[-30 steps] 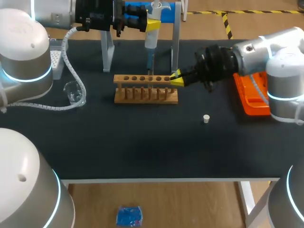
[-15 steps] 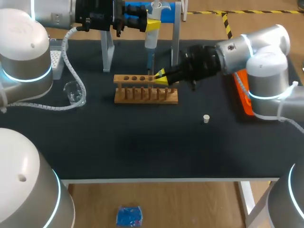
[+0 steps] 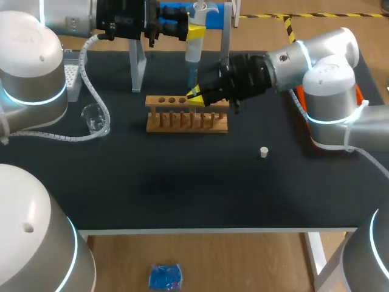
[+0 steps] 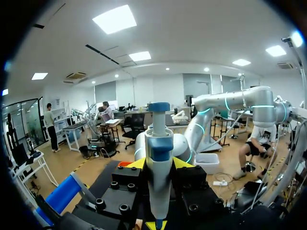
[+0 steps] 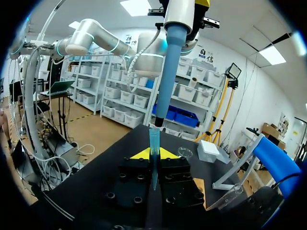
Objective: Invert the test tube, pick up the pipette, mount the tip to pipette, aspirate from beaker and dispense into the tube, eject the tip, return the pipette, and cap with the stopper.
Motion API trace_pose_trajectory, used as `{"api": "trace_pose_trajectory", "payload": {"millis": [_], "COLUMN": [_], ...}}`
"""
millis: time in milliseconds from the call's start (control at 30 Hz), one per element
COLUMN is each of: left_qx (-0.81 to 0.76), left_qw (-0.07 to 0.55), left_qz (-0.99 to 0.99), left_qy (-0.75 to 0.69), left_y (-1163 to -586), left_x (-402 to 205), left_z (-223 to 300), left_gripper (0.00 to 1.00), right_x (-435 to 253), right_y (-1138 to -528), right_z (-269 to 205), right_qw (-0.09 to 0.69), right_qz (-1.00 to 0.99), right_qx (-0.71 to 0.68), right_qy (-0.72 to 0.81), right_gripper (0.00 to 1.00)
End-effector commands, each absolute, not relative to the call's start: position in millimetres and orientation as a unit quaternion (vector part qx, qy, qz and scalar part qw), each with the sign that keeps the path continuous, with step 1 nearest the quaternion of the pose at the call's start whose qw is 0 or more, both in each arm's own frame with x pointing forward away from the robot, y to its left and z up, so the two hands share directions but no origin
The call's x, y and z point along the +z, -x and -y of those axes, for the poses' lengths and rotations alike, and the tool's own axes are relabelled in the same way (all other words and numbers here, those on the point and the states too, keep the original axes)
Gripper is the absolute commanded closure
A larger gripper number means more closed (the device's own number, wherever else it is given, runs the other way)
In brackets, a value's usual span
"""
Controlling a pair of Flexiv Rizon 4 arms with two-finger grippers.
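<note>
My left gripper [image 3: 195,30] is shut on the white and blue pipette [image 3: 193,52] and holds it upright behind the wooden tube rack [image 3: 186,114]. In the left wrist view the pipette [image 4: 159,158] stands between the yellow fingertips of that gripper [image 4: 159,165]. My right gripper [image 3: 196,97] sits just under the pipette's shaft, above the rack's middle. It [image 5: 153,154] is shut on a blue pipette tip [image 5: 154,143], held upright with its top end at the shaft's [image 5: 170,72] lower end. The beaker [image 3: 92,117] stands at the left. The stopper [image 3: 264,152] lies right of the rack. I cannot make out the test tube.
The pipette stand [image 3: 225,55], with metal legs and a blue top, rises behind the rack. The orange tip box [image 3: 317,134] lies at the right, mostly hidden by my right arm. A white tray [image 3: 72,76] sits at the far left. The table's front half [image 3: 182,194] holds nothing.
My right arm has swung left along the rack, carrying its gripper from the rack's right end to under the pipette's shaft. The left arm and pipette have kept still.
</note>
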State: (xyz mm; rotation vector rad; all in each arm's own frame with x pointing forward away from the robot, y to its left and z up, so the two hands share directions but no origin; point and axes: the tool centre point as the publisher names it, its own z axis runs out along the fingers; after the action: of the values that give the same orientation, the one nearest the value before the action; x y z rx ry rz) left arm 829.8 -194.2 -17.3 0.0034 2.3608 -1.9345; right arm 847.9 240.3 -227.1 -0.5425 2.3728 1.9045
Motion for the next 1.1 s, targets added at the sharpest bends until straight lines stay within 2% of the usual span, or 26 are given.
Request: {"api": "trace_pose_trajectory", "payload": {"millis": [33, 1100], "left_qx": [-0.634, -0.647], "left_qw": [0.046, 0.051], "left_qz": [-0.772, -0.761], "left_qy": [-0.001, 0.008], "left_y": [-829.1, -826.6], "left_x": [-17.6, -17.8], "left_z": [194.2, 192.7], "left_gripper": [1.00, 1.00], "right_x": [-226.1, -228.7], "right_y": [-847.9, -850.0], "right_z": [-240.6, -237.3], "right_qw": [0.024, 0.027], "right_qz": [-0.767, -0.766], "right_qx": [0.616, 0.620], "right_qy": [0.176, 0.169], "right_gripper": [1.00, 1.00]}}
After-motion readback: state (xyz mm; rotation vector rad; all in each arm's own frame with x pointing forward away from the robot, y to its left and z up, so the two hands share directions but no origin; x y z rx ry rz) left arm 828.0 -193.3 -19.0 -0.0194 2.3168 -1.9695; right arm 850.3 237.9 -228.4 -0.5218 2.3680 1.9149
